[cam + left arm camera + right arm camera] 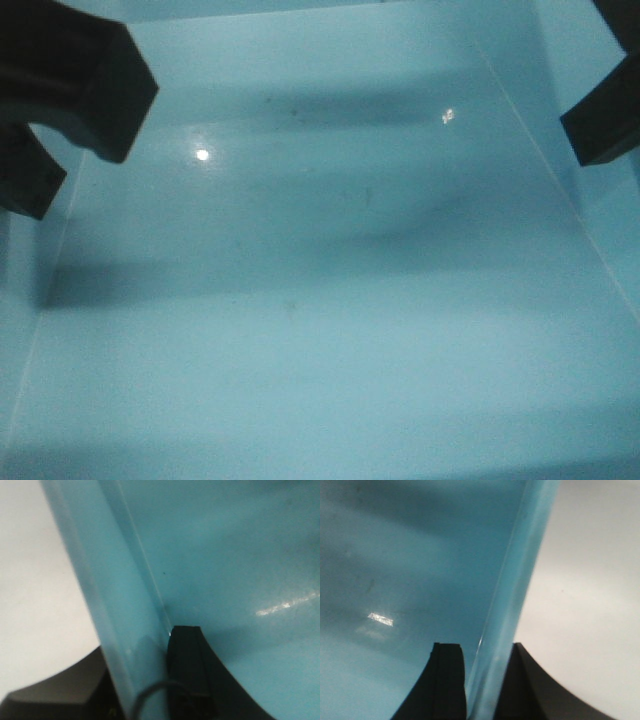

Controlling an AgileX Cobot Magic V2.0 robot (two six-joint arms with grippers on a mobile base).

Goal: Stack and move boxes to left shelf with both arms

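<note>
A light blue box fills the front view, and I look down onto its glossy floor (320,300). My left gripper (132,680) is shut on the box's left wall (115,605), one black finger (187,675) inside and the other outside. My right gripper (485,680) is shut on the right wall (515,580) the same way. In the front view the left gripper (60,150) straddles the left wall. Of the right gripper, that view shows only the inner finger (600,125). The left shelf is out of view.
Outside the box, a pale whitish surface shows past the left wall (35,580) and past the right wall (590,580). Light glints lie on the box floor (202,154).
</note>
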